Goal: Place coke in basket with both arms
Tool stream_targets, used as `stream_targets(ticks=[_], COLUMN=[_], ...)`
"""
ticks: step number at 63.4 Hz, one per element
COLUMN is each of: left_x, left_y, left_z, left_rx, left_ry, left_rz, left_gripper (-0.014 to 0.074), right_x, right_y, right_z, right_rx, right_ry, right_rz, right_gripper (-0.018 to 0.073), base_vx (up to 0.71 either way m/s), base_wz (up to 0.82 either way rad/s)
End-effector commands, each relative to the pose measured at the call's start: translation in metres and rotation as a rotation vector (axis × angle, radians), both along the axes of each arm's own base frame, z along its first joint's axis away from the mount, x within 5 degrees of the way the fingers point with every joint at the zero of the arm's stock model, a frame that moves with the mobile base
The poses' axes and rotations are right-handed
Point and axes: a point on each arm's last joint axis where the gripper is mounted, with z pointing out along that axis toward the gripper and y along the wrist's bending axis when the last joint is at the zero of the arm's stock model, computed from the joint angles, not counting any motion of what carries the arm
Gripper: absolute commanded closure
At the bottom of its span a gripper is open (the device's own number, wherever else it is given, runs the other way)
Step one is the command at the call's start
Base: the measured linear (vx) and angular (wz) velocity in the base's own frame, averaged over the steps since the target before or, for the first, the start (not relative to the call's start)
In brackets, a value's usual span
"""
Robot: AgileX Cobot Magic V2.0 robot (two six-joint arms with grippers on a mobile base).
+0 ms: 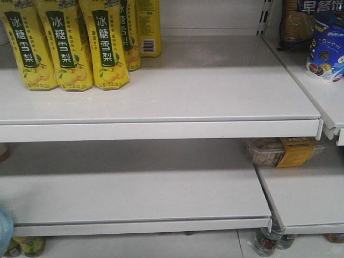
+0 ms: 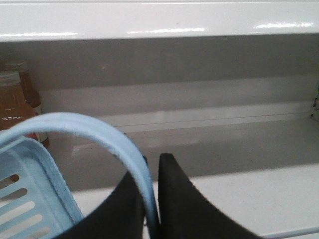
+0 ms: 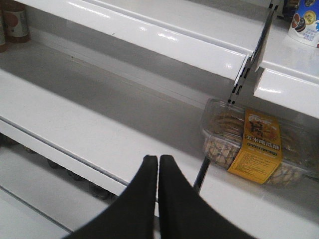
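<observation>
The left gripper [image 2: 151, 199] is pinching the flat handle [image 2: 94, 132] of the light blue basket [image 2: 30, 189]; its two black fingers are closing on the handle band, and the slotted basket wall is hanging just beside them, toward the left edge of the left wrist view. So one part of the work is looking done: the basket is being carried by the left arm. The right gripper [image 3: 158, 167] is holding nothing; its fingertips are pressed together with no gap that I can see, and it is hovering in front of the lower white shelf [image 3: 99, 124]. On that shelf, to the right of the gripper, a clear snack box with an orange label [image 3: 259, 147] is lying. The coke is not showing in any view: in the front view the upper shelf [image 1: 204, 91] is carrying only yellow pear drink bottles [image 1: 70, 43], a blue canister and a brown bag, and behind the basket in the left wrist view only amber bottles with pale caps [image 2: 12, 102] are standing. I am judging that the task is in an early stage, because the right arm is yet to find and grasp the coke and bring it to the basket.
</observation>
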Motion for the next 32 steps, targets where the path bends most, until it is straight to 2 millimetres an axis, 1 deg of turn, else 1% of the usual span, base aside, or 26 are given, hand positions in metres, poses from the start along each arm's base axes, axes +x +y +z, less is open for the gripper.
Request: stream_targets(ticks=[1, 32], left_x=[-0.002, -0.002], left_y=[-0.0015, -0.0015], left_z=[0.0137, 0.0137], left_rx=[0.081, 0.081], left_ry=[-0.175, -0.175], left_rz=[-0.017, -0.017], left_gripper=[0.0603, 0.0603], right_x=[0.0014, 0.0014], right_y=[0.0011, 0.0011], right_z=[0.0131, 0.0131], right_rx=[0.02, 0.02], right_ry=[-0.081, -0.081], right_rz=[0.008, 0.008], right_gripper=[0.0564, 0.0564], base_vx=[0.0, 0.0], base_wz=[0.0, 0.0])
